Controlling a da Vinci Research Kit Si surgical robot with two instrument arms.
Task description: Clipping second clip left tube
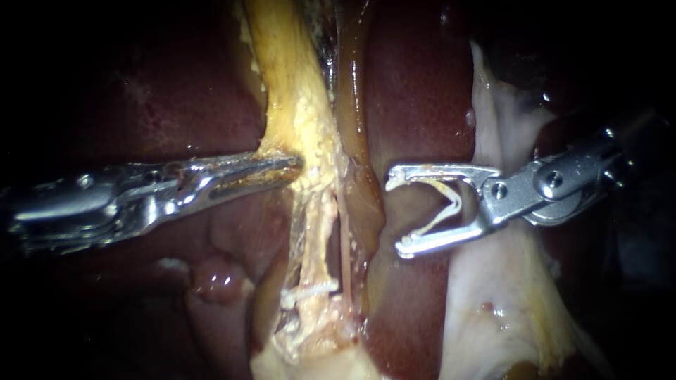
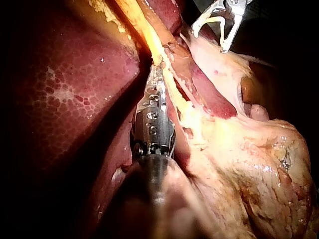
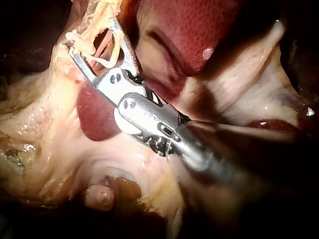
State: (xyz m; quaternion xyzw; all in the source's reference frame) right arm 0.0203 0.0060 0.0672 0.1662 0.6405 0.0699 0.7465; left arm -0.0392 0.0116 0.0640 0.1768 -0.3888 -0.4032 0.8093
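Observation:
The left tube is a yellow, fat-crusted strand running down the middle, with one white clip across it low down. My left instrument reaches in from the left, its jaws shut on the tube's yellow tissue; the left wrist view shows them buried in the strand. My right instrument stands to the right of both tubes and apart from them. Its jaws are spread wide and hold an open white clip between them, also seen in the right wrist view.
A thin pink right tube runs beside the left one, between it and my right instrument. Dark red liver lies behind. A pale tissue flap hangs under my right instrument's shaft.

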